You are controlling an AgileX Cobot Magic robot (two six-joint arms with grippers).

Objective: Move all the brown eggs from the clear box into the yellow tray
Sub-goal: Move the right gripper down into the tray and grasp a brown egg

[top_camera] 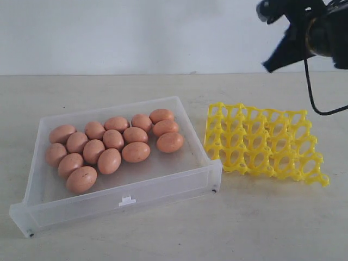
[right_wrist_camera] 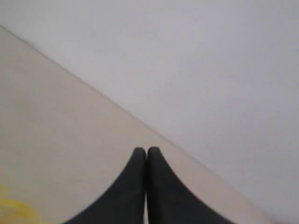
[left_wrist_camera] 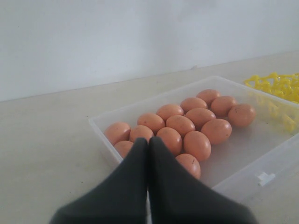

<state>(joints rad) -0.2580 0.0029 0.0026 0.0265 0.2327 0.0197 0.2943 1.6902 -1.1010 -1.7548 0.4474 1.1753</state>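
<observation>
Here, smooth oval brown eggs (top_camera: pixel 113 140) in translucent clear box (top_camera: pixel 163 187); latticed yellow tray (top_camera: pixel 261 144); left hand (left_wrist_camera: pixel 148 141), right hand (right_wrist_camera: pixel 146 150) empty, closed.

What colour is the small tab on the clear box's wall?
White tab, on the clear box wall nearest the camera; shows best in the exterior view.

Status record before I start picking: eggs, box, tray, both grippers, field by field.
brown eggs: sixteen, all in the box, clustered together
clear box: on the table, left of the tray
yellow tray: no eggs in it
left gripper: shut, holding nothing, pointed at the eggs
right gripper: shut, holding nothing, raised and aimed away from the eggs
progress: no egg moved yet
</observation>
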